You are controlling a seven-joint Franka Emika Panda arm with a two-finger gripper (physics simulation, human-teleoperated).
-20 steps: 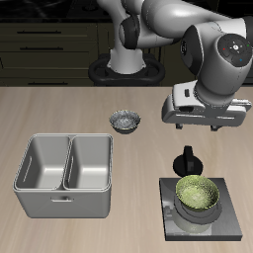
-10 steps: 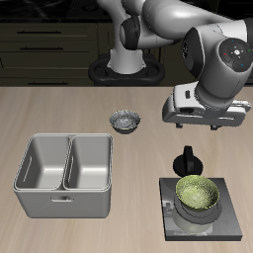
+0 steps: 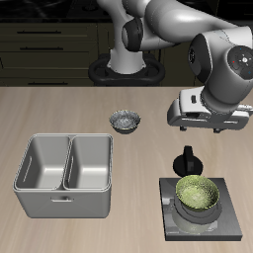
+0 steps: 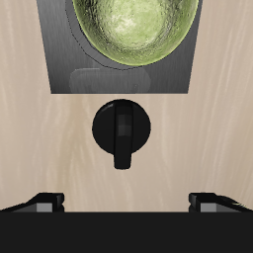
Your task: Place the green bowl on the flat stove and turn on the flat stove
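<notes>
While the green bowl (image 3: 199,194) sat upright on the flat stove (image 3: 226,213), mouth to the ceiling and round enough to have no long axis to speak of, the first half of the task looked finished to me. In the wrist view the bowl (image 4: 132,28) rested squarely over the burner rings of the stove (image 4: 59,54).

What remained, I judged, was the black knob (image 3: 186,160), which stood at the stove's back edge, the side toward the robot. From the wrist view the knob (image 4: 123,130) showed a raised bar across its disc, its long axis running roughly from the stove edge toward the arm.

Compared with a moment earlier, the end effector (image 3: 202,121) had drifted slightly sideways and down, well clear of the bowl and holding nothing. Its fingers (image 4: 44,201) stood spread wide apart, one at either side of the wrist view, with the knob between and below them. That read to me as lining up for the knob, not contact.

Farther off on the tabletop (image 3: 59,109) stood a grey-white patterned bowl (image 3: 126,122) and a grey double-basin metal tray (image 3: 65,172), both untouched.
</notes>
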